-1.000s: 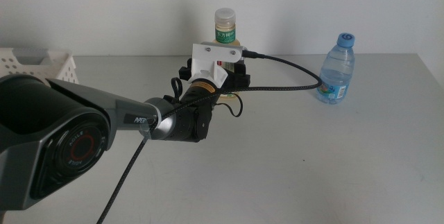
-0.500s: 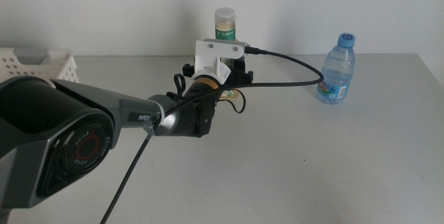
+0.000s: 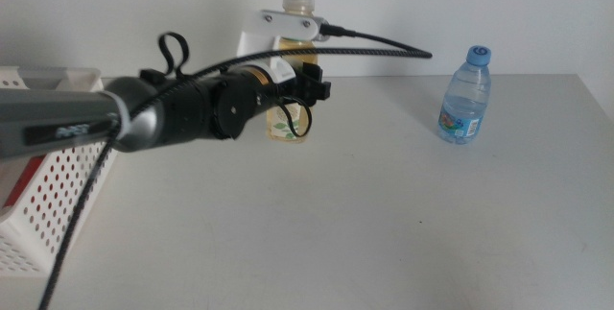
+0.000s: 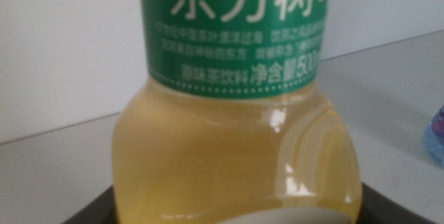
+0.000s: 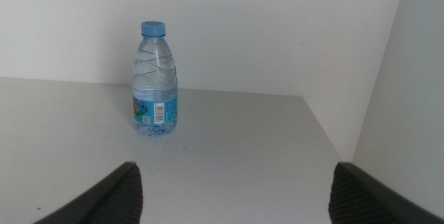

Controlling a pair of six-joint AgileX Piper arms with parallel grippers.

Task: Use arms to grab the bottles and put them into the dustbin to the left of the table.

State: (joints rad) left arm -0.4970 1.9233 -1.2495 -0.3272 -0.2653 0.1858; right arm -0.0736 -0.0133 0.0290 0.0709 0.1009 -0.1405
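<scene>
Left arm (image 3: 144, 123): reaches in from the left edge of the middle view toward upper centre, black cable (image 3: 374, 43) looping off its white housing.
Left gripper (image 3: 293, 94): at the tea bottle (image 3: 291, 108), upper centre; jaws closed on the bottle's lower body, which fills the left wrist view (image 4: 236, 148) with dark jaw edges at both bottom corners.
Tea bottle: upright, yellow liquid, green label, pale cap showing above the housing; whether its base touches the bench (image 3: 384, 214) cannot be told.
Water bottle (image 3: 464, 94): upright on the bench, upper right, well apart from the tea bottle; blue cap.
Right gripper (image 5: 232, 196): not in the middle view; jaws wide apart, holding nothing, water bottle (image 5: 155, 78) ahead of them.
Dustbin (image 3: 48, 180): white perforated basket, left edge of the frame.
</scene>
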